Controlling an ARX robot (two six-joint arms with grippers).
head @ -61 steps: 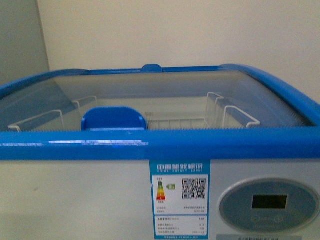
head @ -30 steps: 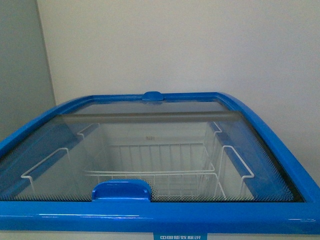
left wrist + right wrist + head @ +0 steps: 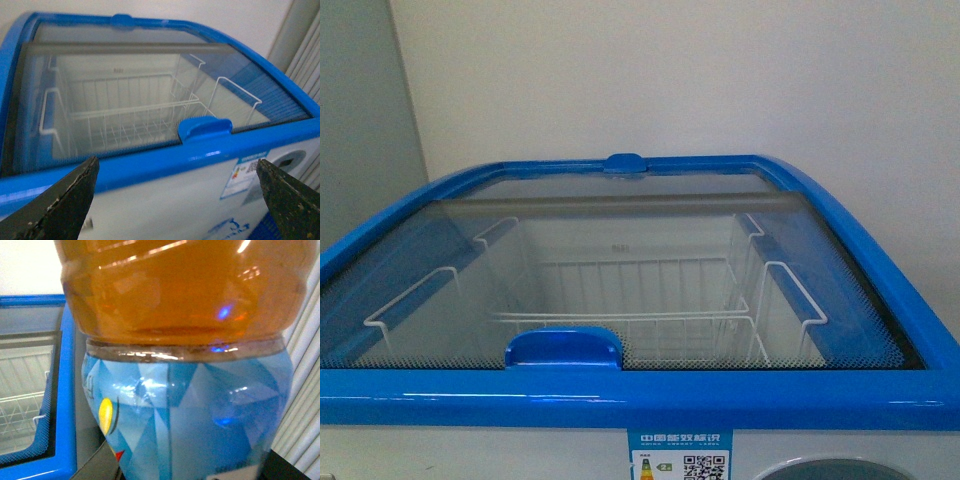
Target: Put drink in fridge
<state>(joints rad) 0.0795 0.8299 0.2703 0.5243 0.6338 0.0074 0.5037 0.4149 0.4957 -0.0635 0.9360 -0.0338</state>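
The fridge is a white chest cooler with a blue rim. Its curved glass lid is shut, with a blue handle at the near edge. White wire baskets show inside. Neither arm shows in the front view. In the left wrist view the fridge lies just ahead of my open, empty left gripper, near its blue handle. My right gripper is shut on the drink, an amber bottle with a blue label that fills the right wrist view. Its cap is out of view.
A pale wall stands behind the fridge. A grey cabinet side is at the left. The fridge front carries an energy label and a round control panel. In the right wrist view a corner of the fridge lies beside the bottle.
The front view has risen from level with the fridge rim to looking down through the glass lid, then dropped slightly. The lid stays shut.
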